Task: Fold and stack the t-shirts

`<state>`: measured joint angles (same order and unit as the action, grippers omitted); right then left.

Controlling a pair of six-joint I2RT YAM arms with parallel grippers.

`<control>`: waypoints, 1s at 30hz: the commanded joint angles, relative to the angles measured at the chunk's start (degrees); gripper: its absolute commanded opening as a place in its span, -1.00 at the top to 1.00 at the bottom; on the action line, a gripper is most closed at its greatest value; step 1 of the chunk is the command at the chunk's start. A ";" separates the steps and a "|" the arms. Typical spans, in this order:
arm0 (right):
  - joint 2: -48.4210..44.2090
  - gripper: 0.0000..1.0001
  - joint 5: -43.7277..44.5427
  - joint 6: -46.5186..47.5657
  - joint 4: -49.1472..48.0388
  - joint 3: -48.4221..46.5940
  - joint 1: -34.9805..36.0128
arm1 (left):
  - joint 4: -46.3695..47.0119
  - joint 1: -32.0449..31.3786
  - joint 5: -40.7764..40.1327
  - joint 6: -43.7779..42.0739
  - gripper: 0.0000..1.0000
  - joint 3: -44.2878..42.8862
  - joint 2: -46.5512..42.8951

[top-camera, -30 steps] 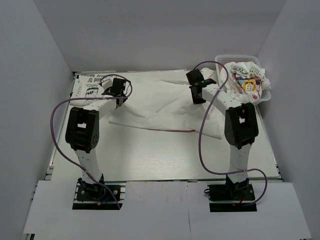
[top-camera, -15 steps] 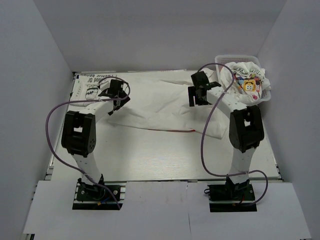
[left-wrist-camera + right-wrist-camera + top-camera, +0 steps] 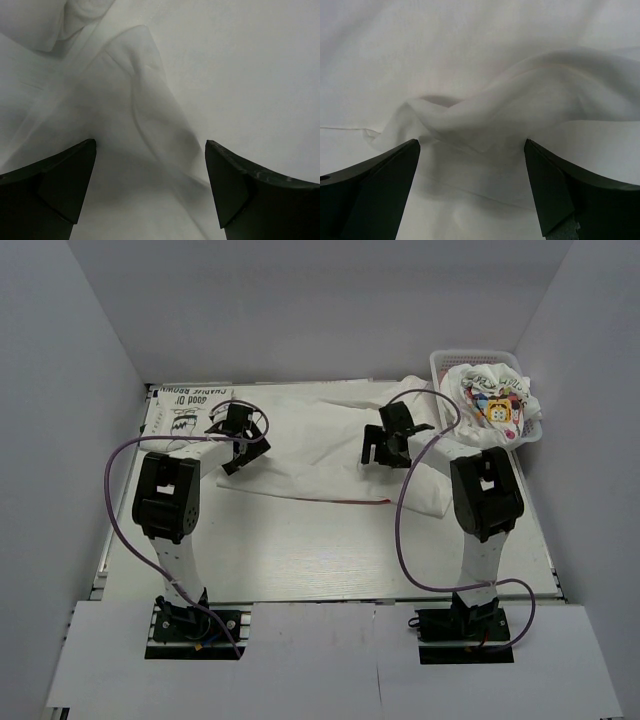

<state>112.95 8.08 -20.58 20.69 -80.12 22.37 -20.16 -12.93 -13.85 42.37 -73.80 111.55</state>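
White walls box in a pale table (image 3: 300, 560), where the largest t-shirt (image 3: 320, 455) lies spread and rumpled across the centre of the frame, a thin red streak showing at its lower edge. At upper right, a mesh basket (image 3: 440, 362) holds a bundled shirt with a yellow cartoon print (image 3: 497, 408). At upper left, a folded shirt with dark lettering (image 3: 185, 400) sits flat on the table. Both claws, pinched tight a second ago, now gape at their widest and hold nothing: the left gripper (image 3: 150, 145) hangs over a creased fold, the right gripper (image 3: 471, 142) over a raised ridge of cloth. The release suggests a fold pass has just ended, yet the spread shirt looks far from stackable.
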 commanded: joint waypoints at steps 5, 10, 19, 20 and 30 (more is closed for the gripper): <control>-0.89 -0.81 -3.78 -8.07 -21.72 4.99 -0.40 | -3.83 0.89 -4.87 1.22 -1.00 3.13 -1.07; 5.08 -0.81 -0.97 -8.42 -27.80 -1.18 -0.40 | -3.83 0.89 -4.08 0.61 -1.00 2.61 0.07; 7.83 -0.81 4.31 -4.57 -30.36 -8.75 -1.19 | -7.08 0.89 -6.72 0.08 -1.00 0.85 1.12; 5.47 -0.81 5.01 -3.25 -29.57 -7.87 -1.28 | -7.08 0.89 -6.72 -0.44 -1.00 0.24 1.13; -20.64 -0.81 2.93 -7.11 -21.83 26.21 -2.59 | -3.66 0.89 -1.97 -1.06 -1.00 6.30 -2.56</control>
<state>93.86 12.73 -25.67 -3.11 -58.54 20.75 -19.64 -12.73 -17.91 41.41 -70.52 109.89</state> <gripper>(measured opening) 0.905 0.997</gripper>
